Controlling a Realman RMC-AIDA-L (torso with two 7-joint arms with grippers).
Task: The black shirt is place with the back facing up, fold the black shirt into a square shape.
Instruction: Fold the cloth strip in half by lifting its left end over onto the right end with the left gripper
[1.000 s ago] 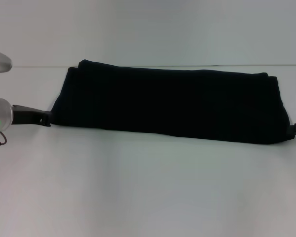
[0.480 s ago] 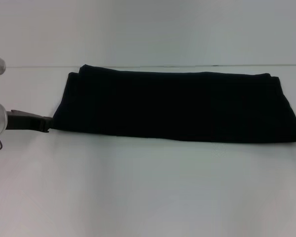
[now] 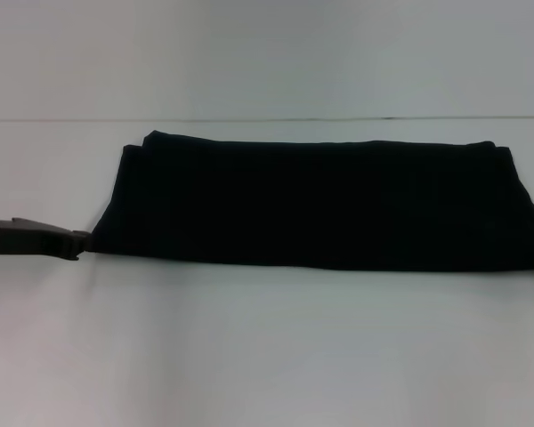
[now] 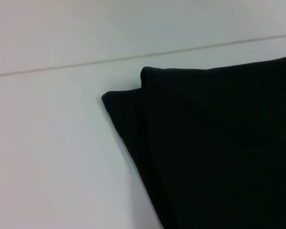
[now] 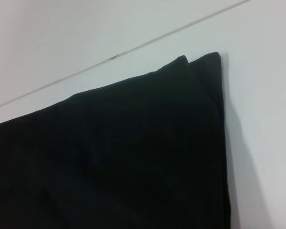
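The white surface (image 3: 267, 356) lies bare across the whole lower half of the head view and in a strip along the top, giving wide passage. The black shirt (image 3: 320, 205), folded into a long band, fills the middle from the left claw to the right edge. The left claw (image 3: 76, 244) sits at its lower-left corner, blocking approach there.

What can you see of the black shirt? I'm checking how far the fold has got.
The black shirt lies flat on the white table as a long, wide band, not yet a square. It looks like soft matte cloth in stacked layers, their edges offset at both far corners. No lettering shows. The left gripper sits at its near left corner; contact is unclear.
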